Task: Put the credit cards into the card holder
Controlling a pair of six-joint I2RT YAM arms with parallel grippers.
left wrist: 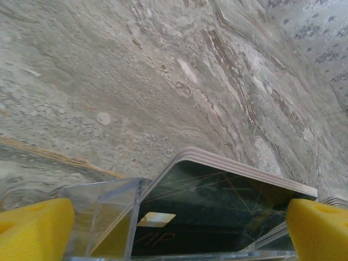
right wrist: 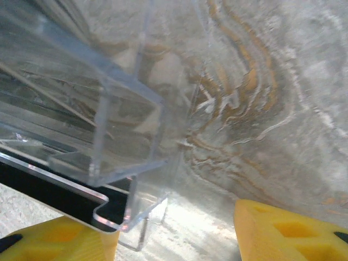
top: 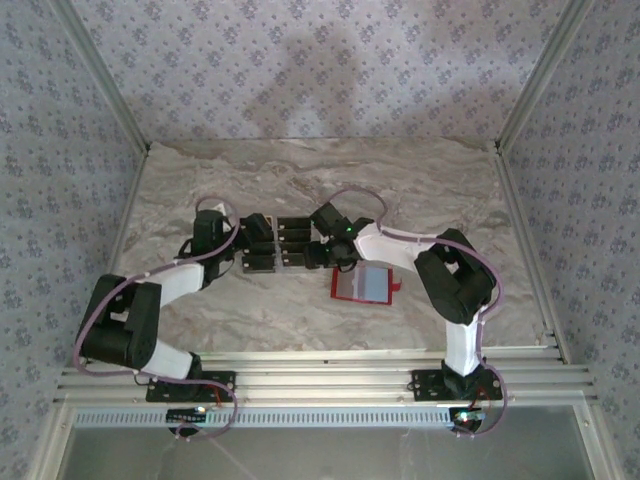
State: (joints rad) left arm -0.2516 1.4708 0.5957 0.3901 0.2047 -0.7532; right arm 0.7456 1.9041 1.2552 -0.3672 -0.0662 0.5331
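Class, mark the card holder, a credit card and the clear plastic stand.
card holder (top: pixel 365 287): top external view, its pale open inside.
credit card (left wrist: pixel 217 212): left wrist view, its dark face.
clear plastic stand (right wrist: pixel 128 130): right wrist view, its front wall.

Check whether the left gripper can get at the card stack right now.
Probably yes: the left gripper is open, its fingers flanking the card stack. The clear stand by one finger may hinder.

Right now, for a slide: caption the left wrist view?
Open left end effector flanking stacked black credit cards in a clear acrylic rack on a marble tabletop.
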